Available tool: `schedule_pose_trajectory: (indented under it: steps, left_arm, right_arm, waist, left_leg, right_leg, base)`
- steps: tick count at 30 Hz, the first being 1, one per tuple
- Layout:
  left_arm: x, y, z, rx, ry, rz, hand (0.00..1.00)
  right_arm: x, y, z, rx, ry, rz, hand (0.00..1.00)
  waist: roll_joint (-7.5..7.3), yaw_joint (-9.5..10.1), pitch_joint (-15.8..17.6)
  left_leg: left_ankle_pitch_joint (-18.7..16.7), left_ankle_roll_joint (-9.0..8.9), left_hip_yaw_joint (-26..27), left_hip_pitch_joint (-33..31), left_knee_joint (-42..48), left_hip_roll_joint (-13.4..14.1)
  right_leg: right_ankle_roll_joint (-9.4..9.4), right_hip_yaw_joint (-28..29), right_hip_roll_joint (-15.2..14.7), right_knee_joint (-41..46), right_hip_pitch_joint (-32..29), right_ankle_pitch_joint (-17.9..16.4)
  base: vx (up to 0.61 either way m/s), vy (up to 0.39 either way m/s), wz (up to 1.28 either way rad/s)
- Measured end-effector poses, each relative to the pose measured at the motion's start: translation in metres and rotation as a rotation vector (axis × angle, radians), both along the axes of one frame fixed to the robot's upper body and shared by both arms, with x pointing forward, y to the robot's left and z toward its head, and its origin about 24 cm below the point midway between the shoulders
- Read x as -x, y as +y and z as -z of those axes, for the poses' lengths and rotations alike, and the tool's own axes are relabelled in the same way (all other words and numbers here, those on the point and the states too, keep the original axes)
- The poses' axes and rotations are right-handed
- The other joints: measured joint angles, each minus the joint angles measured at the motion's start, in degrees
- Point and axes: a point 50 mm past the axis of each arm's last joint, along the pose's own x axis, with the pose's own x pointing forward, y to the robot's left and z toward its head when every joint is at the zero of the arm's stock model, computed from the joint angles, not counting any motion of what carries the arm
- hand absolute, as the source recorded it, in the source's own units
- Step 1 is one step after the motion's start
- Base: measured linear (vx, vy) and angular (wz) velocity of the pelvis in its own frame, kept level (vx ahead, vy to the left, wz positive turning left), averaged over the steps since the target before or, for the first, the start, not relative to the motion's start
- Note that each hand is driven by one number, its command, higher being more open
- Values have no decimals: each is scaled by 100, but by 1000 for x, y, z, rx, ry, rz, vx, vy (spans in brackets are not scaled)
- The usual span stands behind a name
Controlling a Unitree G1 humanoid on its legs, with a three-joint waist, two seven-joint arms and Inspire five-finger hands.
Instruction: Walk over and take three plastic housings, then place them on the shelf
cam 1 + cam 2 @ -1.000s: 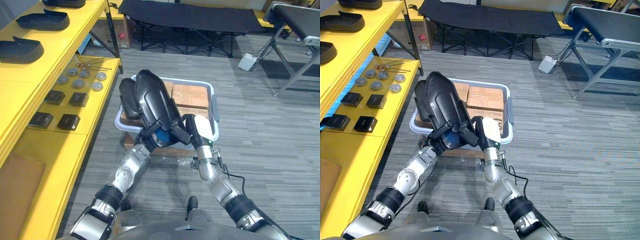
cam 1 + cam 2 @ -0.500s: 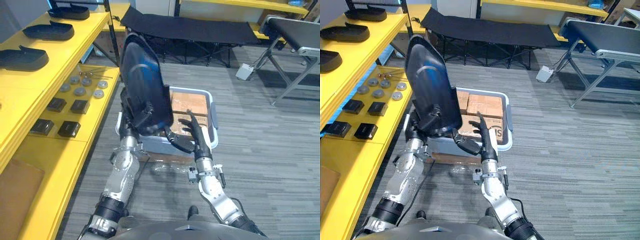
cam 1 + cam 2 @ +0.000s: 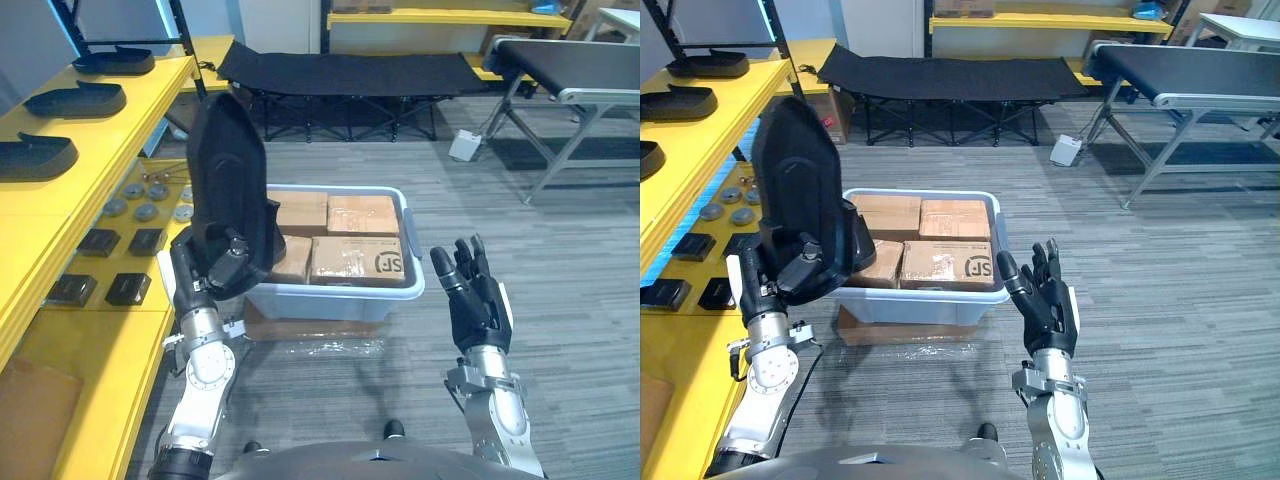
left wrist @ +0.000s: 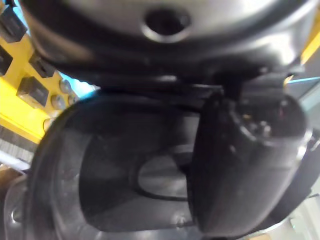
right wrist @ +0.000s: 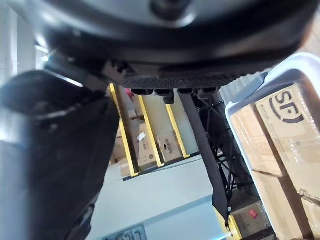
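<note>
A tall black plastic housing (image 3: 228,185) stands upright over the left end of the bin, its hollow inside (image 4: 125,175) facing the wrist. My left hand (image 3: 218,268) is shut on its lower end, thumb (image 4: 245,165) across the rim. I cannot tell whether more housings are nested in it. My right hand (image 3: 478,300) is raised to the right of the bin, open, fingers straight, holding nothing. On the left runs the yellow shelf (image 3: 40,215), with three black housings (image 3: 35,160) in a row on its upper level.
A pale blue bin (image 3: 330,300) of cardboard boxes (image 3: 358,255) sits on a flat cardboard box on the grey floor straight ahead. The lower shelf level holds small black boxes (image 3: 125,288) and metal discs (image 3: 140,195). A black folding cot (image 3: 340,70) stands behind, a conveyor (image 3: 570,60) at the far right.
My right hand has let go of the housing, opened and drawn away to the right. My left hand has swung the housing upright and to the left. The camera has lifted.
</note>
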Motion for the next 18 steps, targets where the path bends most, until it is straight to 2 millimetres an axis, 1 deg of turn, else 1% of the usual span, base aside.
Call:
schedule_pose_trajectory:
  steps: [4, 6, 9, 10, 11, 12, 13, 14, 15, 17, 18]
  left_arm:
    - [9, 2, -11, 79, -74, -10, 0]
    - [14, 8, -19, 95, -114, -37, 0]
    - [21, 21, -34, 99, -187, -106, 0]
    - [27, 26, -41, 93, -219, -140, 0]
    - [29, 29, -43, 90, -230, -155, 0]
    - [35, 34, -48, 83, -249, -193, 0]
    - [38, 37, -49, 79, -256, -216, 0]
    - [46, 44, -51, 72, -261, -266, 0]
    - [54, 52, -50, 61, -256, -319, 0]
    - [66, 64, -49, 42, -246, -394, 0]
    - [74, 70, -48, 31, -236, -436, 0]
  right_arm:
    - [3, 0, 7, -4, 53, -7, 100]
    - [4, 0, 11, -5, 78, -1, 100]
    - [4, -1, 17, -4, 110, 11, 100]
    - [1, 1, 18, -5, 116, 3, 100]
    - [-1, 2, 18, -2, 118, -1, 100]
    - [-7, 4, 18, 29, 125, -15, 100]
    - [-11, 7, 17, 43, 122, -28, 100]
    - [-19, 12, 16, 69, 115, -58, 100]
    - [-27, 19, 15, 88, 109, -88, 100]
    - [-38, 29, 12, 98, 91, -130, 100]
    - [-45, 36, 8, 95, 77, -159, 100]
  waist:
    - [25, 19, -14]
    - [51, 49, -28]
    - [107, 101, -52]
    - [140, 198, -53]
    - [151, 244, -60]
    - [158, 359, -62]
    - [158, 422, -62]
    - [159, 549, -61]
    - [154, 686, -64]
    - [108, 856, -93]
    - [78, 1014, -113]
  left_leg:
    - [-7, 0, -24, -30, 1, 0]
    - [-7, 0, -84, -52, 2, 0]
    - [5, 13, -369, -194, 33, 0]
    - [28, 16, -549, -293, 54, 0]
    - [34, 13, -626, -348, 74, 0]
    - [35, 14, -777, -430, 129, -1]
    - [43, 16, -851, -451, 132, -2]
    - [53, 18, -993, -468, 134, -13]
    - [53, 19, -1118, -475, 145, -29]
    - [38, 40, -1341, -584, 182, -64]
    - [39, 42, -1501, -681, 215, -92]
  right_leg:
    - [0, -15, 0, -9, -11, 0]
    - [3, -63, 0, -27, 10, 1]
    - [5, -361, -3, -107, 140, -3]
    - [11, -550, -3, -108, 182, -25]
    - [16, -626, -3, -108, 203, -36]
    - [19, -798, -3, -108, 263, -51]
    - [19, -868, -1, -108, 292, -60]
    - [22, -1015, -1, -110, 378, -80]
    - [23, -1179, -2, -116, 451, -101]
    - [43, -1415, -13, -120, 541, -170]
    - [52, -1587, -21, -119, 576, -203]
  base:
    - [-7, 7, 1]
    - [1, 4, 13]
    - [5, -3, 47]
    - [7, -8, 53]
    - [10, -14, 70]
    - [10, -13, 52]
    - [10, -16, 61]
    - [-2, -12, 57]
    - [-13, -11, 56]
    - [-16, -12, 65]
    - [-2, -16, 67]
